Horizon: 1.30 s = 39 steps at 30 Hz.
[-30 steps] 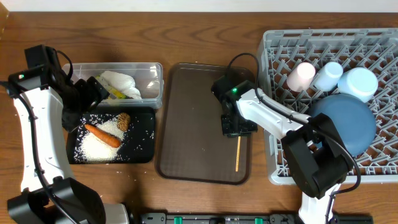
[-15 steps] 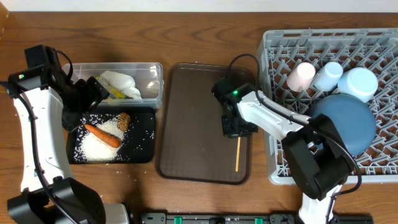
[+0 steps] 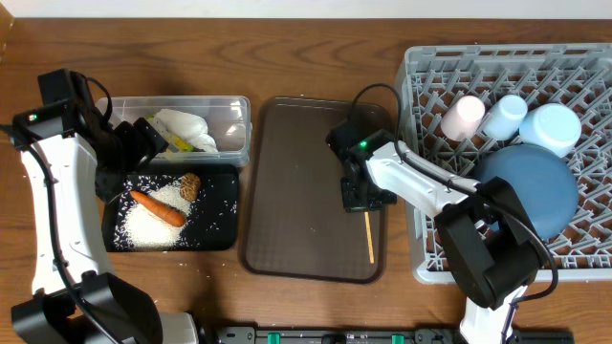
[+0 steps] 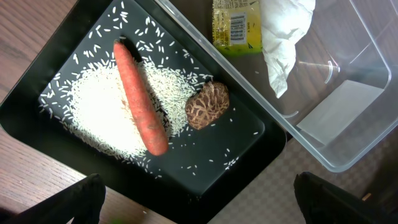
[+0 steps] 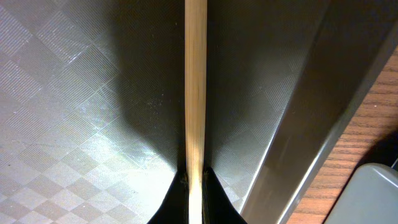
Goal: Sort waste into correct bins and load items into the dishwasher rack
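Chopstick [image 3: 368, 237] has swung slightly: its front end now lies nearer the brown tray's [image 3: 287, 191] right edge. My right pincer [image 3: 361, 196] has gone from part-open to clamped near its middle. The stick rests along that right edge, toward the front right corner. Left pincer [image 4: 198, 186] hangs wide apart over the black tray [image 4: 37, 106], holding nothing.

Risks: I hold a thin round stick near its middle, so it may pivot or slip on the lift. A drooping tip could snag the tray rim or the rack [image 3: 430, 86] wall.
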### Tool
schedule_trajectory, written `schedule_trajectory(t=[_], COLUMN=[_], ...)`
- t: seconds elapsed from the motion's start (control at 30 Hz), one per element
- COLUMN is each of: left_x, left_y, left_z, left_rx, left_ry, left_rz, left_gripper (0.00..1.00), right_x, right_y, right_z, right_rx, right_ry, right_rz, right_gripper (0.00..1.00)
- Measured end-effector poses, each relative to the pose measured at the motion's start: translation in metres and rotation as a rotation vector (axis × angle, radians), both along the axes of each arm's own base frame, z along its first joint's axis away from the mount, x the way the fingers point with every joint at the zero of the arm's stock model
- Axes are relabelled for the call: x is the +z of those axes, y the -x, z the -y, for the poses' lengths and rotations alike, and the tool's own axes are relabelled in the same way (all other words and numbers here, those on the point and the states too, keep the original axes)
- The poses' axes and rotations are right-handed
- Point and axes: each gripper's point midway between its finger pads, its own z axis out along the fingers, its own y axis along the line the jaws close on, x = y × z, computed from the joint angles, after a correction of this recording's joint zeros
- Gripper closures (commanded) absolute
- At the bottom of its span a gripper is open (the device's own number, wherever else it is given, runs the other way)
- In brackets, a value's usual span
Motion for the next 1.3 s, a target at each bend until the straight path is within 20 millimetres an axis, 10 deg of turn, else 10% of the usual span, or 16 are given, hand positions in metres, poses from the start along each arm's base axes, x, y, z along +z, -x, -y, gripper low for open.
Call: schedule_trajectory(t=[0.33, 0.7, 1.3], left_x=[0.000, 0.000, 0.000], left_y=[0.000, 0.000, 0.000], left_z=[0.000, 0.000, 0.000], left_rx=[0.000, 0.000, 0.000], left_ry=[0.000, 0.000, 0.000], left_rz=[0.000, 0.000, 0.000], left_gripper=[0.02, 0.02, 0.02], right_x=[0.009, 0.103, 0.126], right_y=[-0.008, -0.066, -0.087], right_z=[-0.003, -0.027, 0.077], right_rx=[0.035, 0.089, -0.035], right_ry=[0.006, -0.065, 0.003], right_rz=[0.002, 0.141, 0.062], right_gripper=[0.99, 0.99, 0.99])
